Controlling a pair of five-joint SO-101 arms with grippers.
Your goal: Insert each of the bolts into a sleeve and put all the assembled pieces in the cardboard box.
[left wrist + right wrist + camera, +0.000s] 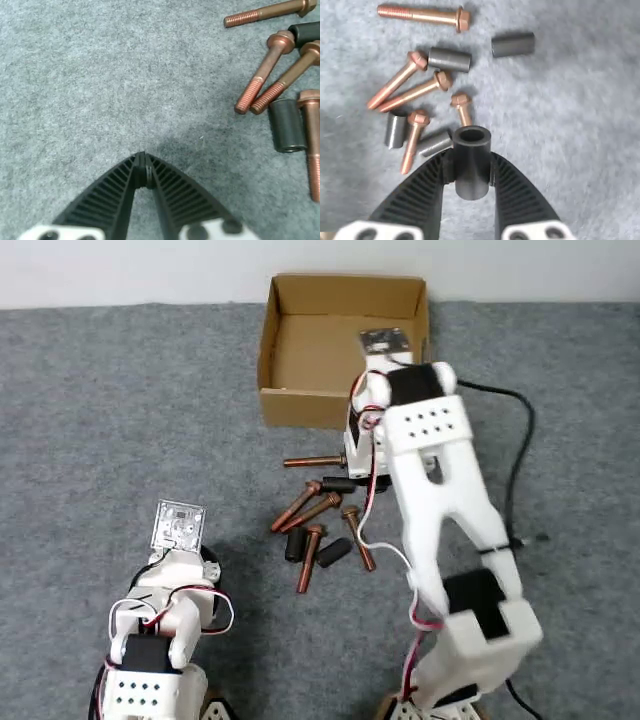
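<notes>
My right gripper [470, 156] is shut on an upright black sleeve [471, 170], held above the grey carpet with its bore facing the camera. Below it lie several copper bolts [413, 92] and loose black sleeves [449, 59], one sleeve [512, 44] apart from the rest. In the high view the pile of bolts [312, 510] and sleeves [334, 552] lies just in front of the cardboard box [290, 405], beside the right arm [430, 440]. My left gripper [142, 167] is shut with nothing in it, over bare carpet, with bolts [265, 70] and a sleeve [287, 125] off to one side.
The box stands open at the table's back edge with nothing visible inside. The left arm [170, 610] sits at the near left, away from the pile. A black cable [520, 460] runs along the right arm's far side.
</notes>
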